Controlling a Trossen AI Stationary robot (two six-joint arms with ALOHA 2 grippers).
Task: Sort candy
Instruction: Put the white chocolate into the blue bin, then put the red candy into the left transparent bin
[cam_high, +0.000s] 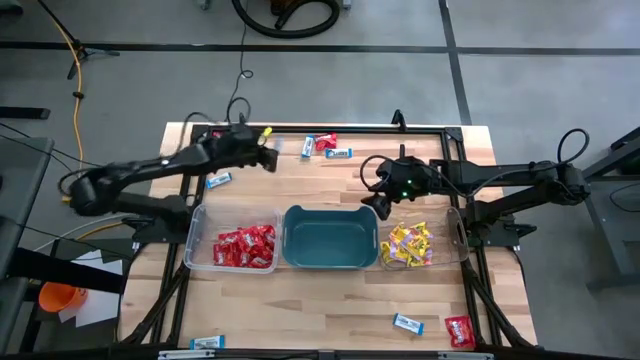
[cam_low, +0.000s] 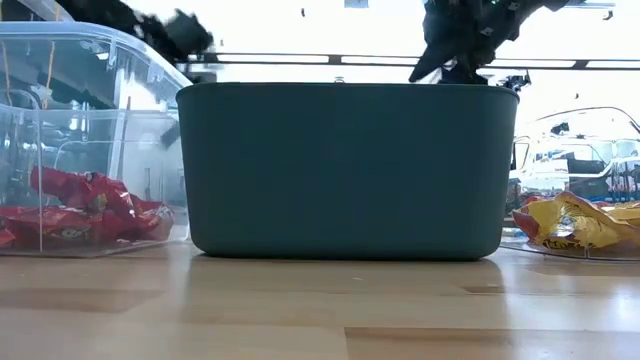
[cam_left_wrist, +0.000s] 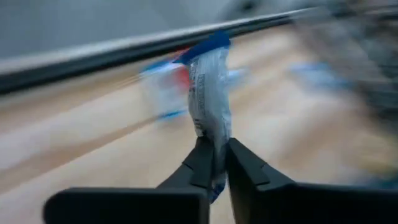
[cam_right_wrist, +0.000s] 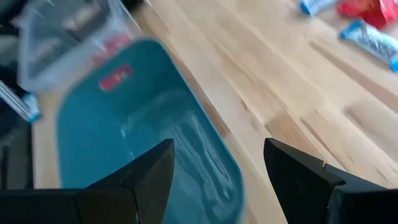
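Note:
My left gripper (cam_high: 267, 157) is near the table's far edge, left of a loose group of packets, and is shut on a blue-and-white candy packet (cam_left_wrist: 208, 87). My right gripper (cam_right_wrist: 217, 149) is open and holds nothing. It hovers over the far right corner of the teal tub (cam_high: 330, 237), and shows dark above the tub's rim (cam_low: 458, 45) in the low view. Red candy (cam_high: 245, 247) lies in the left clear bin and yellow candy (cam_high: 407, 245) in the right clear bin. Loose blue-and-white packets (cam_high: 218, 180) (cam_high: 338, 153) and a red packet (cam_high: 325, 142) lie on the wood. My left gripper pinches the blue-and-white packet between its two fingers (cam_left_wrist: 200, 165) at one end (cam_left_wrist: 216, 138). The rest of the packet sticks out past the fingertips, with its blue sealed edge (cam_left_wrist: 208, 45) farthest from them. It appears off the table.
The three containers stand in a row across the table's middle: left clear bin (cam_high: 197, 225), teal tub, right clear bin (cam_high: 455, 235). More packets lie near the table's near edge: blue-and-white (cam_high: 407, 323) (cam_high: 205, 343) and red (cam_high: 459, 330). A black frame rail (cam_high: 350, 128) runs along the far edge.

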